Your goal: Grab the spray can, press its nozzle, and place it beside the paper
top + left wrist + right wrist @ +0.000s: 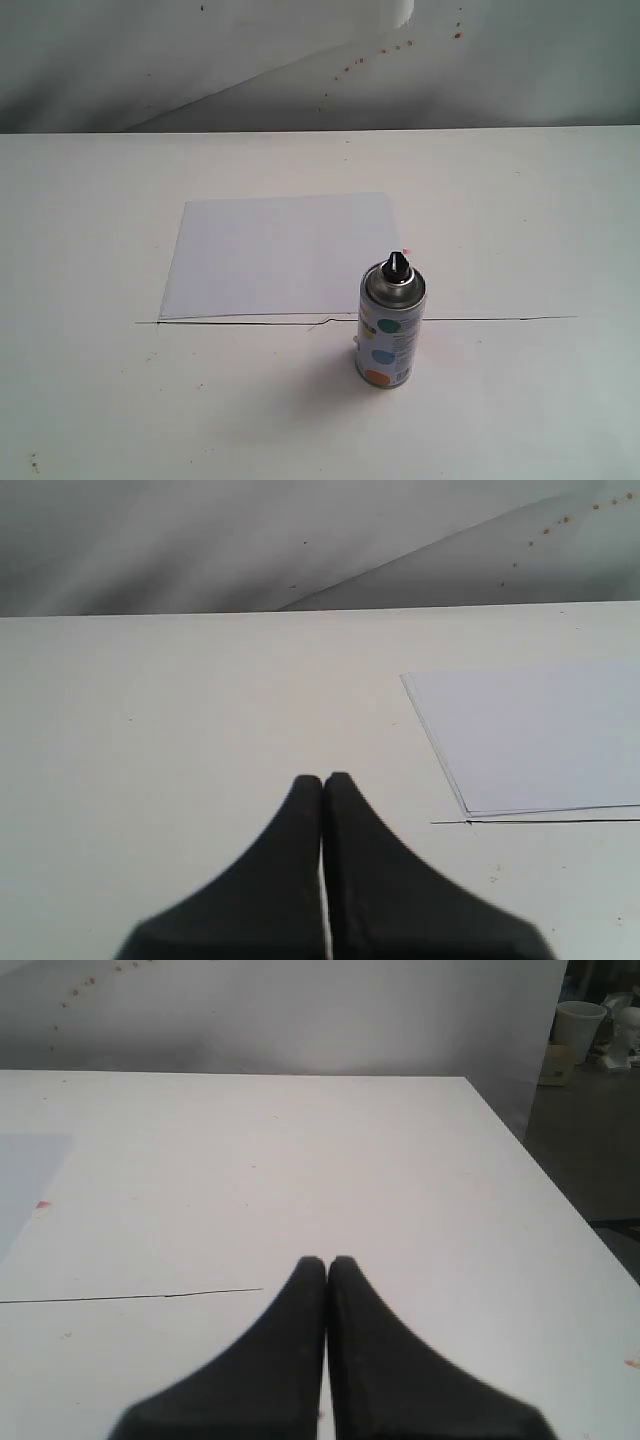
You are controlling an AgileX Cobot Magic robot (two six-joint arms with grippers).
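The spray can point(392, 325) stands upright on the white table, its black nozzle point(397, 266) on a shiny metal dome and coloured dots on its white label. It rests at the near right corner of the flat white paper point(282, 254), overlapping that corner in the exterior view. Neither arm shows in the exterior view. My left gripper point(324, 778) is shut with nothing in it, over bare table beside the paper point(540, 740). My right gripper point(327, 1260) is also shut and empty. The can shows in neither wrist view.
A thin dark line point(480, 319) runs across the table point(90, 400) along the paper's near edge. The table's side edge point(520, 1140) drops off in the right wrist view, with clutter beyond. A grey backdrop point(520, 70) with small red specks stands behind.
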